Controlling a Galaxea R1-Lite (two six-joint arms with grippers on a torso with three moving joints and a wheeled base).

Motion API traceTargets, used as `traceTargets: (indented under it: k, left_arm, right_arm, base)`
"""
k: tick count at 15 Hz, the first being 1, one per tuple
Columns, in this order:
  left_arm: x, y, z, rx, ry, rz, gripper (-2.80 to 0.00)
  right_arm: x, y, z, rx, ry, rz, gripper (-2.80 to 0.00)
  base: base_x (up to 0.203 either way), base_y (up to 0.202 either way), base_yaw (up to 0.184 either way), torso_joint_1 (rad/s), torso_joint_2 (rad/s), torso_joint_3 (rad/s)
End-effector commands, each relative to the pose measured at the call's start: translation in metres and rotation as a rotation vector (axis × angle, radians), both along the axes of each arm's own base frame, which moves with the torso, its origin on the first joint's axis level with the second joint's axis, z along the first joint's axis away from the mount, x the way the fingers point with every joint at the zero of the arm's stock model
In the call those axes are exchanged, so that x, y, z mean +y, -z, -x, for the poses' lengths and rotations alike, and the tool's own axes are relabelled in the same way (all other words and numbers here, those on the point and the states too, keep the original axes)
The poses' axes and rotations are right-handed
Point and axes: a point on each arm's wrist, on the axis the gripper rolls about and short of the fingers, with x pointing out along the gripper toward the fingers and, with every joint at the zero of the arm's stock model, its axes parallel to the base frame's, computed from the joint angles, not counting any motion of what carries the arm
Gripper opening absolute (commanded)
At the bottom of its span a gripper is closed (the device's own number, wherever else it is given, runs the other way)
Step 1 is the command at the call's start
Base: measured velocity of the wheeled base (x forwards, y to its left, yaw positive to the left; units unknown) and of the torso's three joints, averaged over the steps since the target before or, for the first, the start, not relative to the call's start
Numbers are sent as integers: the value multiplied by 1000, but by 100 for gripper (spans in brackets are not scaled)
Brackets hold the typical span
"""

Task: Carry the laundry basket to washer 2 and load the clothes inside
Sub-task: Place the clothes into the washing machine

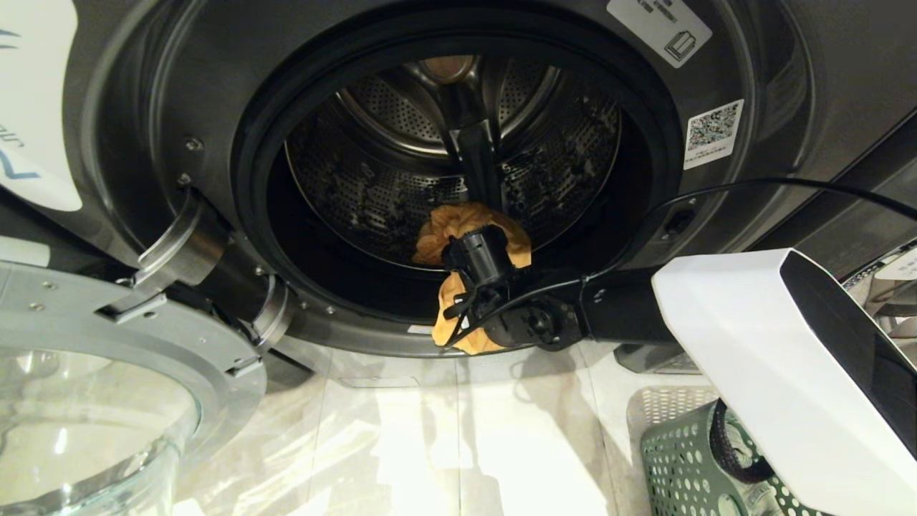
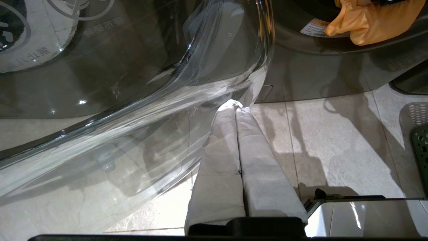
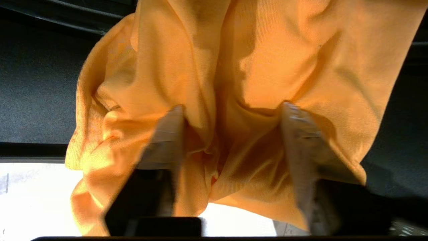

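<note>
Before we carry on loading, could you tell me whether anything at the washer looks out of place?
Yes: the orange cloth is only partly in. It drapes over the lip of the washer, one end hanging outside toward the floor, with the right pincer around its folds. The door is swung open on the left. Nothing looks spilled or damaged.

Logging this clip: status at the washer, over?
Right gripper at washer mouth, fingers apart around orange cloth. Left gripper shut, parked beside open door. Cloth draped over lip, half out. Basket at right.
</note>
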Motion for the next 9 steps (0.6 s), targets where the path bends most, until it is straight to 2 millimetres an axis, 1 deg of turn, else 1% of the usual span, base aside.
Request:
traceTargets:
  k: [1, 3, 5, 7, 9]
  left_arm:
    - [0, 0, 0, -1, 0, 0, -280]
    - [0, 0, 0, 1, 0, 0, -280]
    - [0, 0, 0, 1, 0, 0, -280]
    - [0, 0, 0, 1, 0, 0, -280]
    - [0, 0, 0, 0, 0, 0, -280]
  right_arm:
    - [0, 0, 0, -1, 4, -1, -280]
    - [0, -5, 1, -11, 3, -11, -280]
    - [0, -16, 2, -36, 0, -27, -280]
    - [2, -30, 0, -114, -2, -84, -280]
    - [6, -44, -3, -233, -12, -157, -280]
  base:
    - [0, 0, 0, 0, 0, 0]
    - [0, 0, 0, 0, 0, 0]
    - [0, 0, 0, 0, 0, 0]
    - [0, 0, 0, 0, 0, 0]
    - [0, 0, 0, 0, 0, 0]
